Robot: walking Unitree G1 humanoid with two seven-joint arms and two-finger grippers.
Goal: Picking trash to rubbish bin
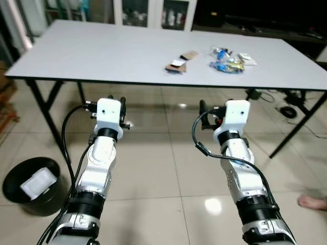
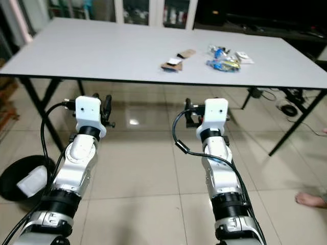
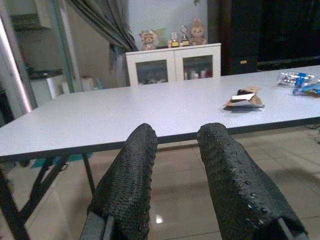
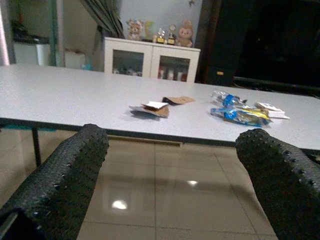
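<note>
The step in hand looks like the approach: both arms are raised short of the tabletop (image 1: 102, 56), nothing picked yet. The left hand (image 3: 177, 165) has its fingers a little apart and empty; the right hand (image 4: 170, 175) is spread wide, empty. The trash sits just right of centre: torn cardboard (image 1: 180, 62), long axis running diagonally away rightward, and blue-yellow wrappers (image 1: 227, 60) just beside it. Next calls for stepping closer and reaching over the edge; the rubbish bin (image 1: 15, 178) stands on the floor, left.

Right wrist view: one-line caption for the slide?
Right gripper open and empty, short of the white table, facing torn cardboard scraps and blue-and-yellow wrappers awaiting pickup.
</note>
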